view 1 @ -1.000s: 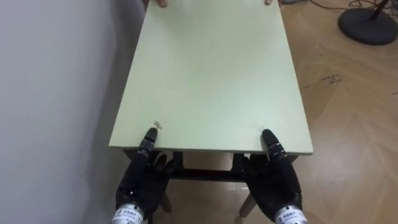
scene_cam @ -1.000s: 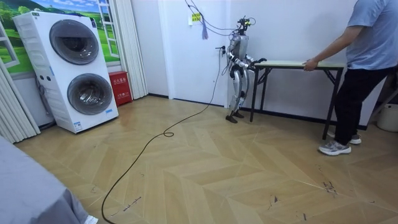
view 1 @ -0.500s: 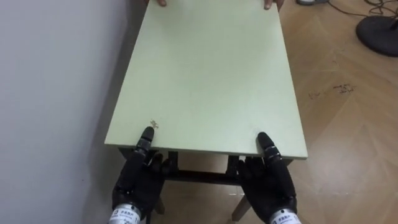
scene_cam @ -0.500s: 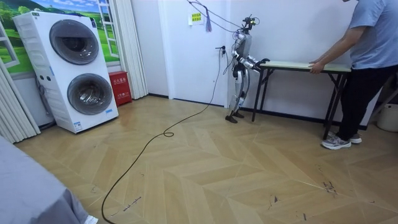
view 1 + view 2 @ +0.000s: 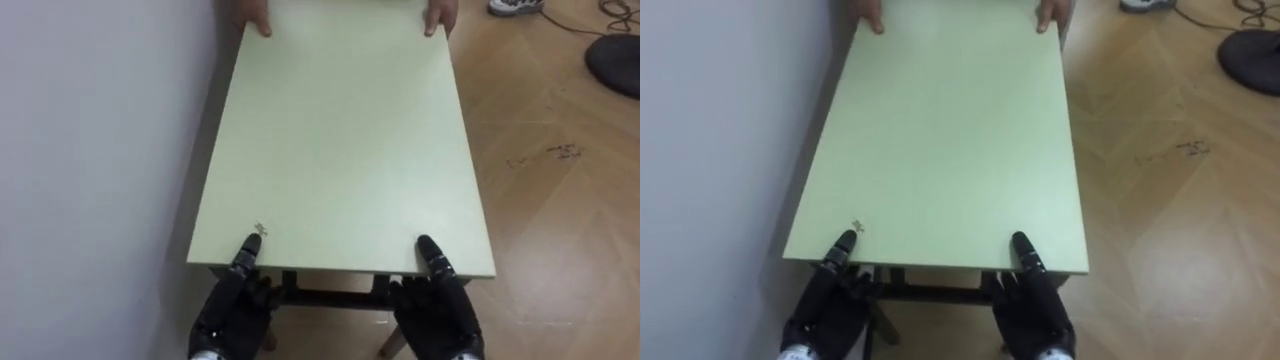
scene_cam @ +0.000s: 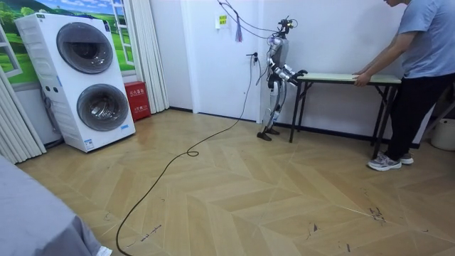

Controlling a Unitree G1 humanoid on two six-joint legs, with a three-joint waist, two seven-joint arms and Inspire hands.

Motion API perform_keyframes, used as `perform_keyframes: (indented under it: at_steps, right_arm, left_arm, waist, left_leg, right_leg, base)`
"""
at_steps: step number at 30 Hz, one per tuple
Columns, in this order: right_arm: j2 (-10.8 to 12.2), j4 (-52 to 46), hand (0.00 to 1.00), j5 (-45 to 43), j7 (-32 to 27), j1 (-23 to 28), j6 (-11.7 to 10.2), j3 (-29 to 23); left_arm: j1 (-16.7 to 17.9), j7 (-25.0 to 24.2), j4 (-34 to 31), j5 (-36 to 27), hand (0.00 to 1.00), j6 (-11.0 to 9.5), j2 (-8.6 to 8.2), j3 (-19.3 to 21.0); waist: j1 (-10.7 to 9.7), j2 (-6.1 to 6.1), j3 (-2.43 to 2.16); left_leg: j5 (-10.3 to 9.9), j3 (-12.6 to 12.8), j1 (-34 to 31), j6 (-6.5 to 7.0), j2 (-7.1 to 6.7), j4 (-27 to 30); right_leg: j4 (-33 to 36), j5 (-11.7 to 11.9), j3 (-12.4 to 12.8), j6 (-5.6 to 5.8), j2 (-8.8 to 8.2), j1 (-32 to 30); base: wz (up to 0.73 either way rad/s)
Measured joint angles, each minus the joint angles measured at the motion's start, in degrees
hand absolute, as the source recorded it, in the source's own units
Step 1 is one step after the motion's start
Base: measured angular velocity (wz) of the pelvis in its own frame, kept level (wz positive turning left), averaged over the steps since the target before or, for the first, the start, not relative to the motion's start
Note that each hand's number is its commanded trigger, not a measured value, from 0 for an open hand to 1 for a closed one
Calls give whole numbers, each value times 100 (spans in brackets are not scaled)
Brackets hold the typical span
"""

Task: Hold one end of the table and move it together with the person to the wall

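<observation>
The bench (image 5: 340, 150) has a plain pale green top on a dark frame and dark legs, with its long left edge close beside the white wall (image 5: 90, 170). It stands over a wooden herringbone floor (image 5: 560, 200). On the top, near the near left corner, lies a small speck (image 5: 261, 229). The left hand (image 5: 232, 305) clasps the near edge by that corner, thumb on the top and the rest below. The right hand (image 5: 437, 305) clasps the same edge towards the near right corner. At the far edge a person's hands (image 5: 257, 24) hold both far corners.
</observation>
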Motion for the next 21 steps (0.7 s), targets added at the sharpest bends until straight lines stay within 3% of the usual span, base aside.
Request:
perform_keyframes:
  at_steps: [1, 2, 3, 4, 5, 6, 12, 13, 14, 21]
  right_arm:
    - [0, 56, 100, 0, 41, -5, 11, 0]
    - [7, 175, 86, -1, 108, -24, 25, 5]
    - [17, 248, 56, -4, 130, -39, 40, 11]
    - [25, 288, 11, -4, 152, -48, 40, 15]
    - [29, 352, 0, -3, 199, -72, 40, 19]
    - [29, 396, 0, -3, 219, -110, 54, 22]
    - [-55, 577, 0, -537, 582, -182, 72, 108]
    - [-57, 577, 0, -607, 607, -184, 71, 108]
    - [-63, 579, 0, -715, 619, -207, 71, 110]
    - [-91, 588, 0, -912, 819, -234, 92, 122]
  left_arm:
    - [-16, -47, 67, 0, 84, -14, 0, 4]
    - [-34, -107, 175, 0, 78, -18, 0, 18]
    - [-76, -171, 299, 0, 62, -34, -2, 28]
    - [-91, -196, 347, 0, 40, -36, -4, 37]
    - [-135, -218, 426, 0, 29, -46, -4, 42]
    - [-171, -250, 490, 0, 0, -64, -3, 55]
    - [-447, -253, 760, 812, 0, -107, 260, 49]
    - [-469, -254, 767, 898, 0, -107, 266, 38]
    - [-525, -256, 851, 1048, 0, -101, 270, -3]
    - [-603, -234, 1227, 1339, 0, 221, 278, -303]
  waist:
    - [2, 0, -1]
    - [2, -2, -12]
    - [2, -1, -18]
    - [2, -7, -33]
    - [16, 0, -48]
    - [22, 0, -48]
    - [-23, -38, -75]
    - [-23, -33, -80]
    - [-28, -14, -92]
    - [-162, -5, -91]
  left_leg:
    - [0, 34, 29, 0, 15, -2]
    - [0, 39, 95, 0, 35, -4]
    - [-1, 60, 144, -1, 58, -10]
    - [-1, 81, 146, -1, 68, -9]
    - [-1, 138, 146, -1, 90, -8]
    - [-1, 182, 144, 0, 111, -7]
    - [0, 223, 145, 46, 175, -19]
    - [4, 223, 147, 138, 189, -35]
    - [19, 222, 160, 425, 214, -64]
    - [37, 224, 139, 460, 219, -14]
  right_leg:
    - [-3, 0, -1, 1, 1, 19]
    - [-5, 0, -6, 0, 13, 85]
    - [5, 0, -14, 0, 32, 130]
    - [7, -1, -17, 0, 39, 135]
    - [5, -1, -20, 1, 50, 140]
    - [6, -2, -17, 1, 79, 138]
    - [11, -1, -24, 0, 166, 160]
    - [15, -1, -26, 0, 184, 161]
    - [19, -5, -28, -6, 227, 158]
    - [26, -7, -34, -19, 219, 118]
  base:
    - [7]
    - [6]
    - [6]
    - [5]
    - [0]
    - [0]
    - [-6]
    - [-5]
    - [-5]
    - [0]
